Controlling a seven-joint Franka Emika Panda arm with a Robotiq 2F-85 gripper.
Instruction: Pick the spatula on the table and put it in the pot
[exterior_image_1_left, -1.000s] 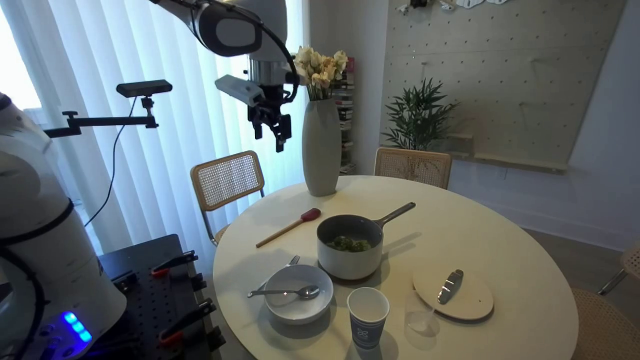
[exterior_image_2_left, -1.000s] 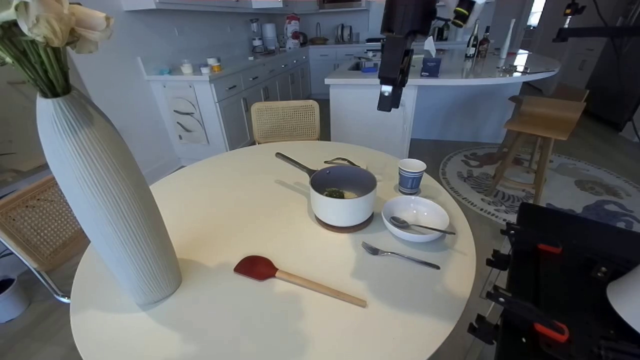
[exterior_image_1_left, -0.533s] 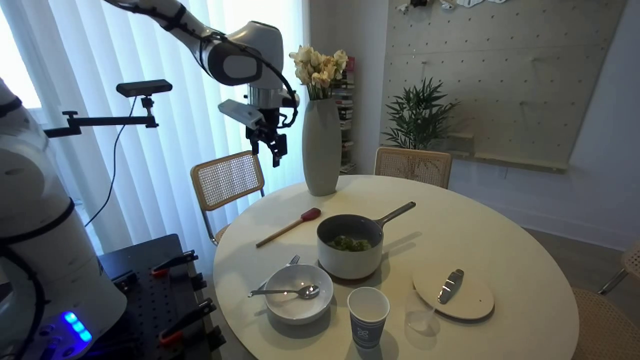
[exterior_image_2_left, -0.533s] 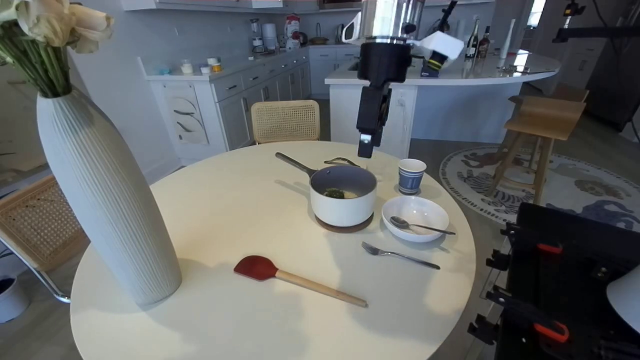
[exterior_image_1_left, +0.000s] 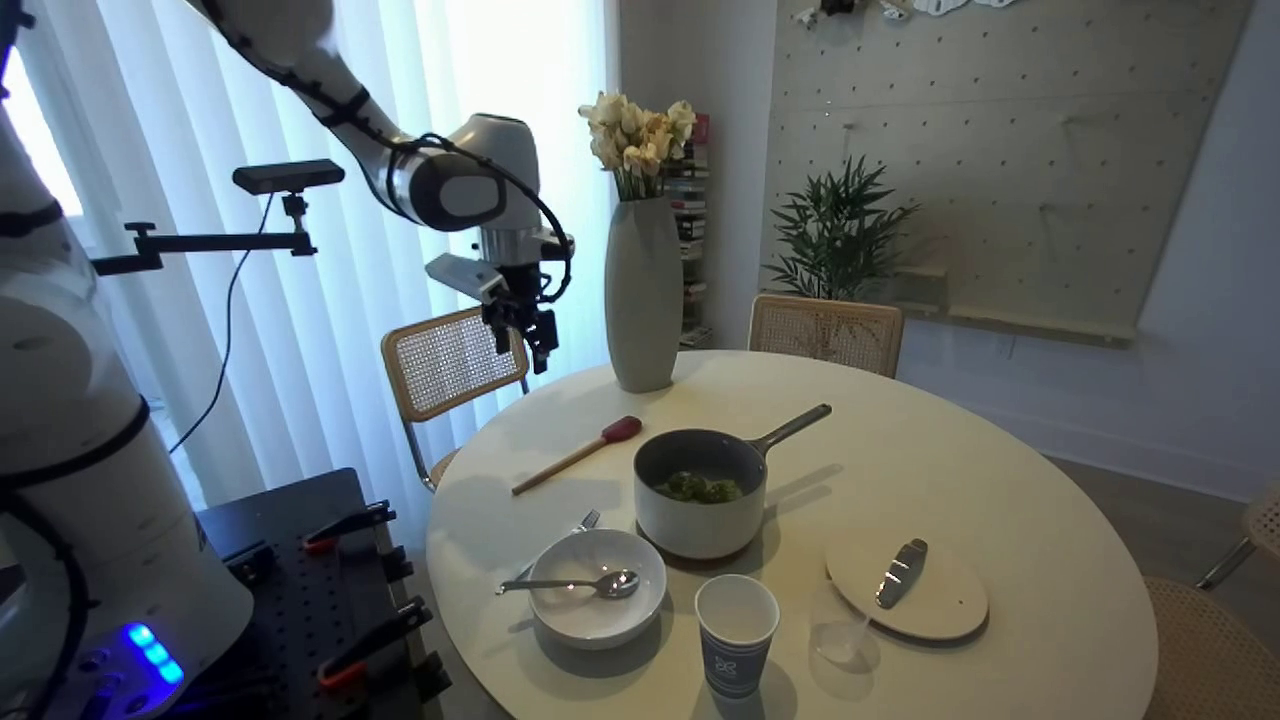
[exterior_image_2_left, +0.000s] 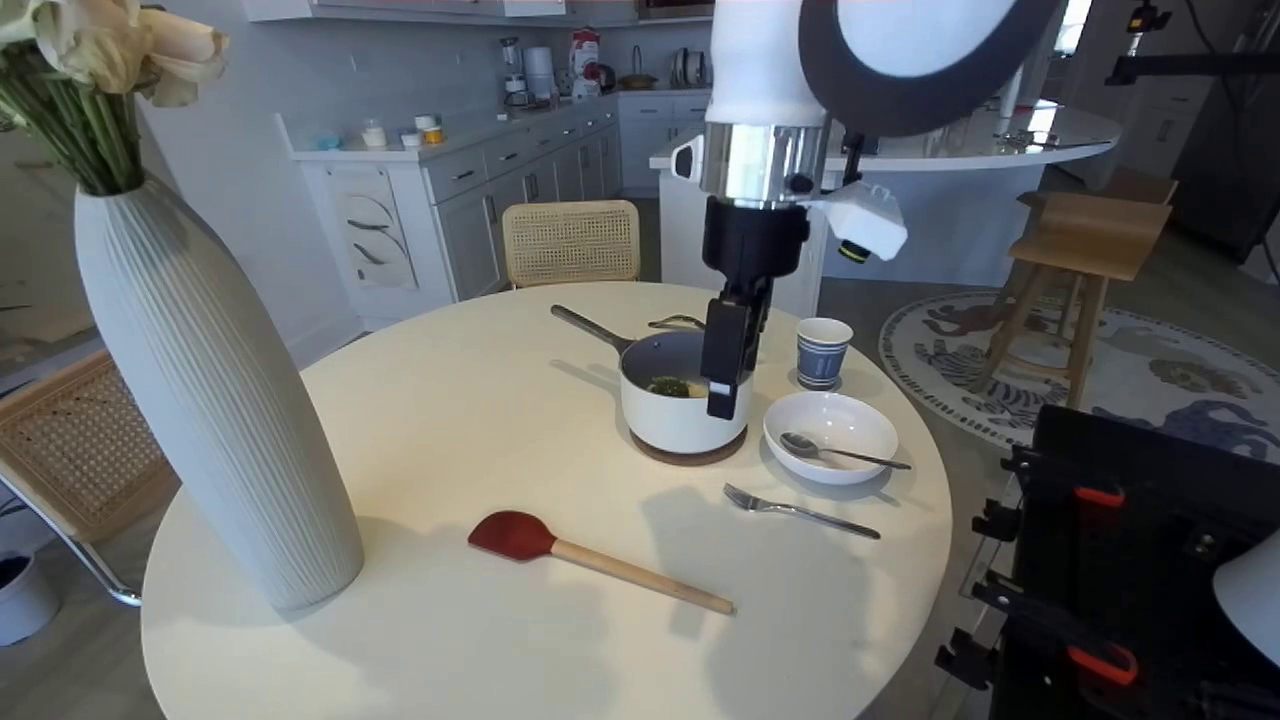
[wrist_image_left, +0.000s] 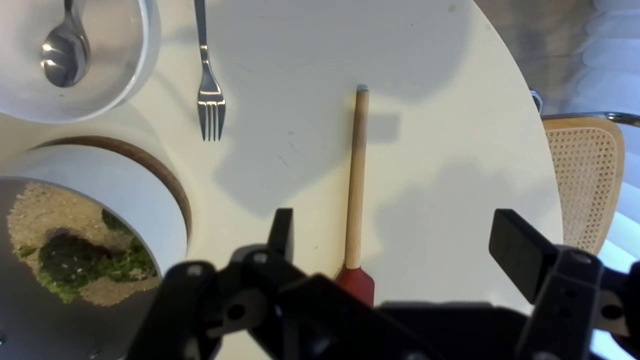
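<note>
The spatula, with a red head and wooden handle, lies flat on the white table in both exterior views (exterior_image_1_left: 570, 465) (exterior_image_2_left: 640, 575). In the wrist view (wrist_image_left: 357, 185) its head is partly hidden by my gripper. The white pot with a dark handle stands on a brown trivet beside the spatula (exterior_image_1_left: 695, 520) (exterior_image_2_left: 675, 422). Its wall shows in the wrist view (wrist_image_left: 135, 190), with green and beige food inside. My gripper (wrist_image_left: 392, 225) is open and empty, in the air above the table (exterior_image_1_left: 521, 352) (exterior_image_2_left: 724, 400). In the wrist view the handle runs between its fingers, nearer the left one.
A white bowl (exterior_image_1_left: 600, 628) holds a spoon. A fork (exterior_image_2_left: 805, 513) lies near it. A paper cup (exterior_image_1_left: 735, 640), a clear glass (exterior_image_1_left: 842, 640) and a plate (exterior_image_1_left: 940, 612) with a shiny metal piece stand further along. A tall vase (exterior_image_1_left: 643, 300) stands near the spatula's head.
My gripper has come down steadily toward the table and shifted slightly left in an exterior view. It stays open. The spatula and the pot have not moved.
</note>
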